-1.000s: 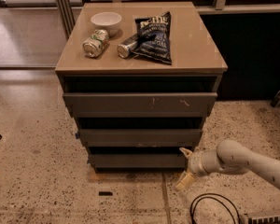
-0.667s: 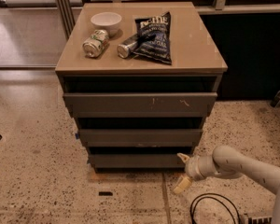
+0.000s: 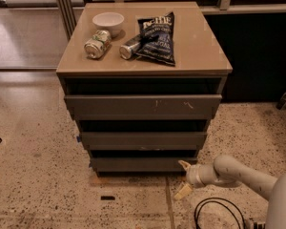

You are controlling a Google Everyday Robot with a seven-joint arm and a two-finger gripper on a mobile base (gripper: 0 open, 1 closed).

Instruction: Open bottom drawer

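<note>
The bottom drawer (image 3: 143,164) is the lowest of three dark grey fronts on the cabinet, a plain flat panel just above the floor. It sits set back under the middle drawer (image 3: 143,140), which sits under the widest top drawer (image 3: 143,107) with pale scratches. My gripper (image 3: 183,178) is low at the bottom drawer's right end, fingers spread apart. One cream fingertip (image 3: 184,165) is at the drawer's right front corner, the other (image 3: 182,192) hangs below near the floor. It holds nothing.
On the cabinet top (image 3: 195,42) lie a white bowl (image 3: 108,21), two cans (image 3: 97,44) (image 3: 130,46) and a dark chip bag (image 3: 157,37). A black cable (image 3: 219,213) coils on the speckled floor at the lower right. Dark wall panels stand behind.
My gripper and arm have shifted slightly left toward the bottom drawer's right corner. The drawers have not moved.
</note>
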